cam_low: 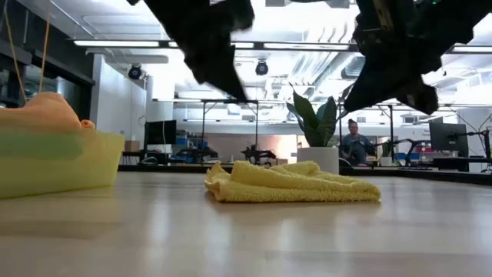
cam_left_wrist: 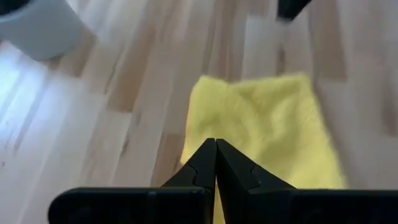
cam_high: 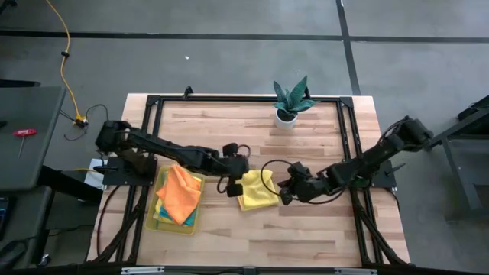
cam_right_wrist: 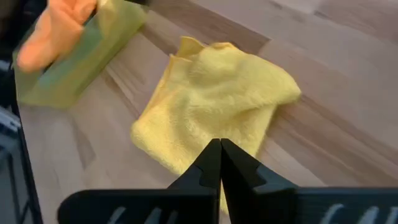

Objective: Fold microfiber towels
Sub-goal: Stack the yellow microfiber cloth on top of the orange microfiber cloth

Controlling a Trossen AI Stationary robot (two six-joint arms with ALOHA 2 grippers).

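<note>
A yellow microfiber towel (cam_high: 257, 191) lies folded and a little rumpled, flat on the wooden table (cam_high: 306, 237) near its middle; it also shows in the low view (cam_low: 292, 183). My left gripper (cam_left_wrist: 216, 148) is shut and hangs above the towel's left edge. My right gripper (cam_right_wrist: 220, 148) is also shut, above the towel's right side. The low view shows both grippers clear of the cloth, the left gripper (cam_low: 234, 86) and the right gripper (cam_low: 423, 100). An orange towel (cam_high: 181, 192) lies on top of other cloths in the yellow tray (cam_high: 157, 218).
The translucent yellow tray (cam_low: 61, 165) stands left of the yellow towel, with the orange towel (cam_right_wrist: 59, 31) heaped above its rim. A small potted plant (cam_high: 290, 103) stands at the far side. Bare wood lies in front of the towel toward the near edge.
</note>
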